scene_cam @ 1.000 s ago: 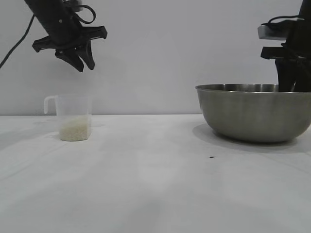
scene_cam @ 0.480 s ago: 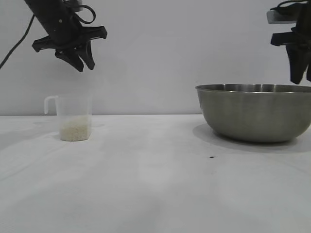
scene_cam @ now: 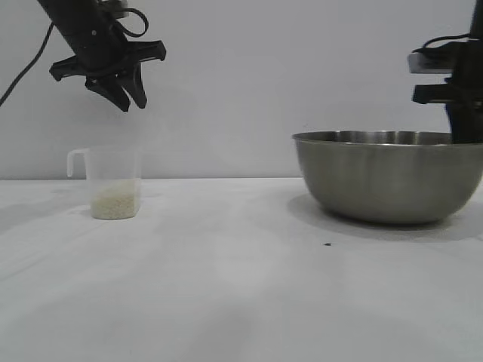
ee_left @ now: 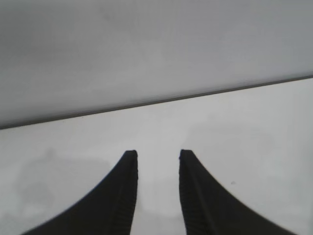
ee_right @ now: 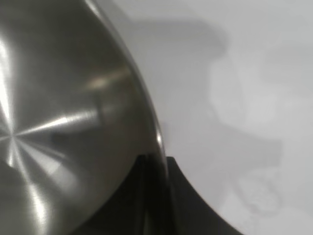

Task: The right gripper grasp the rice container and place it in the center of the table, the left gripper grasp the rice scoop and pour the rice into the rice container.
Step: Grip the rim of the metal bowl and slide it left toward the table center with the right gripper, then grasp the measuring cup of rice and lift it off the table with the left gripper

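Gripping the rice container (scene_cam: 389, 177) rim, our clenched right pincer (ee_right: 155, 196) needed a level slide toward table (scene_cam: 226, 286) centre; left pincer (scene_cam: 127, 94) hung released.

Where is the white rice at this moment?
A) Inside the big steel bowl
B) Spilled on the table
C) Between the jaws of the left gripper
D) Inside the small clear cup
D: the rice lies as a low heap at the bottom of the clear cup, which stands on the table, far from the steel bowl.
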Controlling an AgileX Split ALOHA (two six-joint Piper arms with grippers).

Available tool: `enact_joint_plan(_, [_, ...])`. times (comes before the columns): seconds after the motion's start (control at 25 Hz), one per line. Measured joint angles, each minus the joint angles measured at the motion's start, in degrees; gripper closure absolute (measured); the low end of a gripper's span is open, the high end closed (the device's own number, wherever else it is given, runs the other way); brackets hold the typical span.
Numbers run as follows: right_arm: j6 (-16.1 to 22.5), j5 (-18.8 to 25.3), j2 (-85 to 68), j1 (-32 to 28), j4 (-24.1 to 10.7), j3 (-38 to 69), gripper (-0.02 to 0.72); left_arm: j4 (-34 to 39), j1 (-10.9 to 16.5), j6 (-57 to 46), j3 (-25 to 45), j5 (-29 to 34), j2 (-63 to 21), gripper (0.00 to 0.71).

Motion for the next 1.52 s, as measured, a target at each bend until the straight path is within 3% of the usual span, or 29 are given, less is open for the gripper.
enact_joint_plan(0.12, [0.0, 0.47, 0.0, 1.65, -0.44, 0.0, 0.703, 0.0, 0.0, 0.0, 0.0, 0.62, 0.0, 0.55])
enact_joint_plan(0.16, [0.0, 0.59, -0.11, 1.91, -0.44, 0.0, 0.639, 0.0, 0.0, 0.0, 0.0, 0.95, 0.0, 0.55])
enact_joint_plan(0.28, [0.0, 1.06, -0.54, 1.93, -0.63, 0.12, 0.639, 0.0, 0.0, 0.0, 0.0, 1.29, 0.0, 0.55])
enact_joint_plan(0.32, [-0.12, 1.23, -1.06, 1.93, -0.63, 0.12, 0.585, 0.0, 0.0, 0.0, 0.0, 1.29, 0.0, 0.55])
enact_joint_plan(0.48, [-0.12, -0.92, -7.1, 1.93, 1.94, 2.46, 0.494, 0.0, 0.0, 0.0, 0.0, 1.66, -0.75, 0.55])
enact_joint_plan(0.56, [-0.12, -5.55, -11.76, 1.93, 3.49, 7.52, 0.482, 0.0, 0.0, 0.0, 0.0, 1.75, -1.28, 0.55])
enact_joint_plan(0.68, [-0.72, -18.59, -22.56, 2.6, 4.58, 22.85, 0.482, 0.09, 0.0, 0.0, 0.0, 1.98, -1.82, 0.55])
enact_joint_plan(0.8, [-8.04, -31.67, -35.4, 4.89, 4.71, 41.65, 0.482, 0.09, 0.0, 0.0, 0.0, 2.48, -1.85, 0.55])
enact_joint_plan(0.84, [-9.57, -34.63, -40.04, 5.54, 5.0, 45.92, 0.482, 0.09, 0.0, 0.0, 0.0, 2.58, -1.85, 0.55])
enact_joint_plan(0.92, [-9.51, -36.12, -48.13, 5.84, 6.42, 52.38, 0.482, 0.09, 0.0, 0.0, 0.0, 2.58, -2.07, 0.55])
enact_joint_plan(1.0, [-8.74, -33.81, -55.98, 5.49, 6.76, 55.68, 0.482, 0.09, 0.0, 0.0, 0.0, 2.62, -2.59, 0.55])
enact_joint_plan(1.12, [-6.08, -26.6, -65.0, 5.49, 6.89, 56.61, 0.482, 0.28, 0.0, 0.0, 0.0, 2.72, -3.8, 0.55])
enact_joint_plan(1.28, [-1.38, -12.74, -72.22, 5.49, 5.95, 57.9, 0.482, 2.12, 0.0, 0.0, 0.0, 4.37, -5.57, 0.55])
enact_joint_plan(1.52, [5.25, -2.79, -83.39, 5.49, 1.69, 61.84, 0.482, 2.85, 0.0, 0.1, 1.76, 4.53, -7.87, 0.55])
